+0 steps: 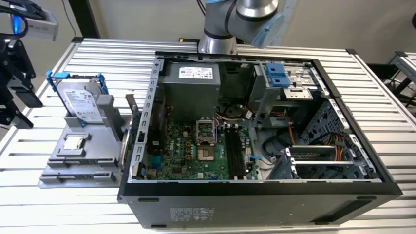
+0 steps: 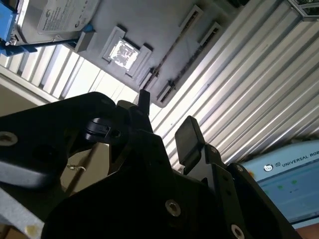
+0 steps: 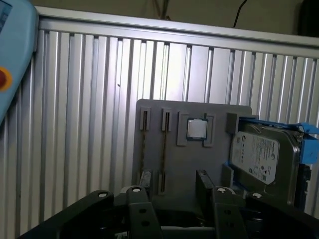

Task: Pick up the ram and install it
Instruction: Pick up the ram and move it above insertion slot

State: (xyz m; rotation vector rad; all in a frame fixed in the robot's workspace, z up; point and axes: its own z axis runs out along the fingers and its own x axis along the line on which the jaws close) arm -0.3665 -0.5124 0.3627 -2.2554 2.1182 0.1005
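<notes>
Nothing's done yet, far as I can tell: the claw [image 3: 174, 177] is spread open and empty, hovering near the grey holder [image 3: 219, 110]. The ram [image 3: 164, 149] looks like that thin edge-on strip in a holder slot just beyond the claw's tips. So grabbing and installing are both still left.

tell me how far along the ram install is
Done: nothing that shows. In hand: nothing. The claw is open and empty, poised by the grey tray. Left: the ram sits edge-on in a tray slot, not yet picked up, so both the pickup and seating it in the computer case remain.
</notes>
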